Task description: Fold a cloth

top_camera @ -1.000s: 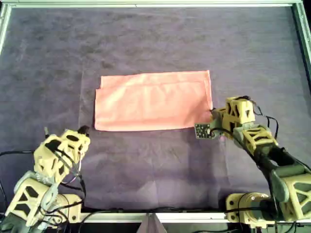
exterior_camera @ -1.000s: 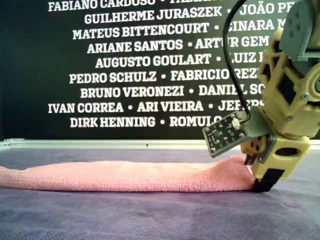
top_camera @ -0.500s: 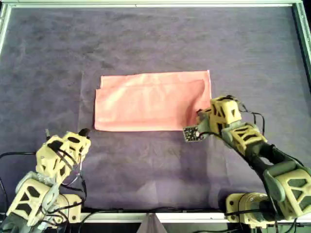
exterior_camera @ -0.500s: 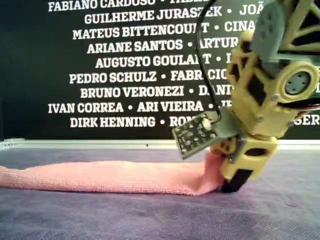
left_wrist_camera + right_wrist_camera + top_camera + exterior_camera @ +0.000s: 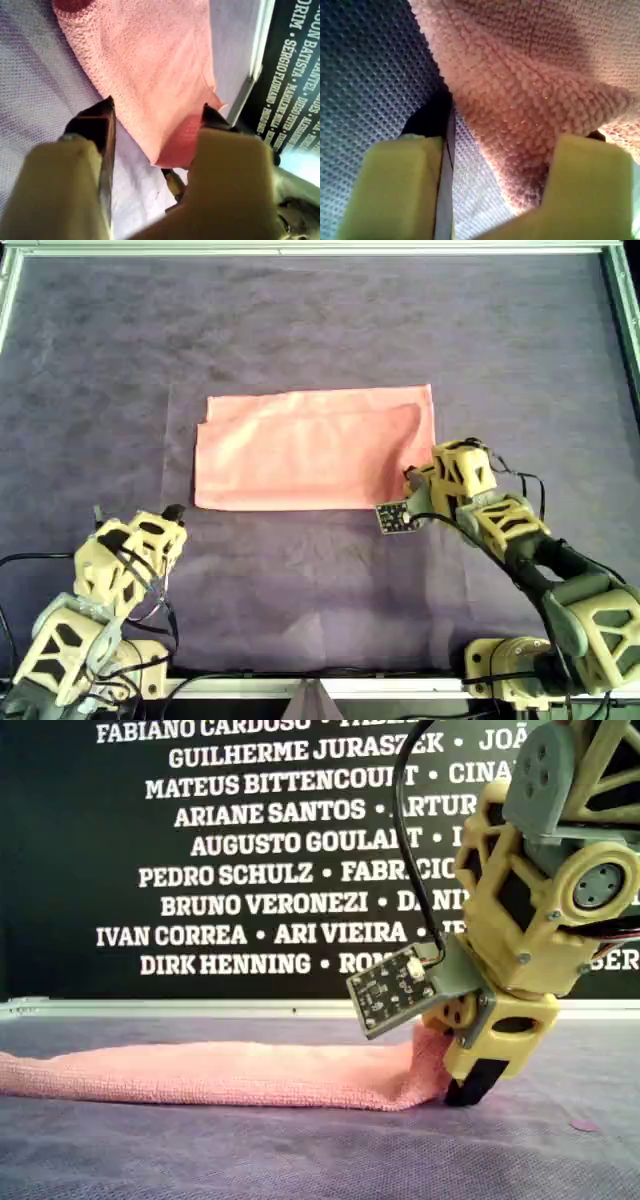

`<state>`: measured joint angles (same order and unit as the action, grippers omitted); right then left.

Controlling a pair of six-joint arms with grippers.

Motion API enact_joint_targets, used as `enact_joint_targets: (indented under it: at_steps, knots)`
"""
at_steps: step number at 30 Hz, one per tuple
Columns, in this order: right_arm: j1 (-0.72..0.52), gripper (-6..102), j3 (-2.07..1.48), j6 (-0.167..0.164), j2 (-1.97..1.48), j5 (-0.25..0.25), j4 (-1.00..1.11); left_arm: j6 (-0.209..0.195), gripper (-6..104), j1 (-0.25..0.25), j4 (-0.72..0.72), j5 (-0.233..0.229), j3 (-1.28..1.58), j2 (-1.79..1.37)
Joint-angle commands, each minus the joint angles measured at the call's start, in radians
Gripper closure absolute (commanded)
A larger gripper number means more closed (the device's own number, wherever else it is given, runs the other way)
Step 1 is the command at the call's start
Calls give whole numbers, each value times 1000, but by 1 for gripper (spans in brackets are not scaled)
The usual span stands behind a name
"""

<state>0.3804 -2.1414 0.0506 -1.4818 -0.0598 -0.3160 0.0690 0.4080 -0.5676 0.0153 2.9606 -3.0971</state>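
The cloth lies already folded once into a rectangle in the middle of the purple mat, and the right tool is still open around its corner for a second fold, while the left tool waits spread beside it

A dark purple felt mat covers the work surface, edged by a pale metal frame. In the exterior view, a black backdrop printed with rows of white names rises behind the frame's far rail.
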Motion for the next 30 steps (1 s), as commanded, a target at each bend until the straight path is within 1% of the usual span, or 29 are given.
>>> enact_joint_targets:
  at_steps: [1,3,9,11,12,16,21,22,23,24,27,30]
  knots:
    - [-9,22,-2,5,-54,11,23,6,37,9,3,-5,-17,-14]
    - [-9,36,-14,5,-80,11,23,6,37,9,3,-5,-17,-14]
    - [-8,87,-21,5,-167,8,40,6,38,9,3,-5,-17,-14]
    - [-8,100,-15,5,-189,8,41,6,38,9,3,-5,-17,-14]
    - [-8,101,-15,5,-196,8,40,6,38,9,3,-5,-17,-14]
    - [-6,93,-15,5,-189,8,35,6,38,9,3,-5,-17,-14]
    - [11,93,9,5,-187,8,44,6,38,9,3,-5,-17,-14]
    - [15,93,20,5,-196,-2,46,6,38,9,3,-5,-17,-14]
    - [25,93,41,5,-198,-3,46,6,38,9,3,-5,-17,-14]
    - [40,93,72,5,-189,8,46,6,38,9,3,-5,-17,-14]
    - [75,93,166,5,-163,8,43,6,37,9,3,-5,-17,-14]
    - [150,93,264,5,-115,8,43,6,37,9,3,-5,-17,-14]
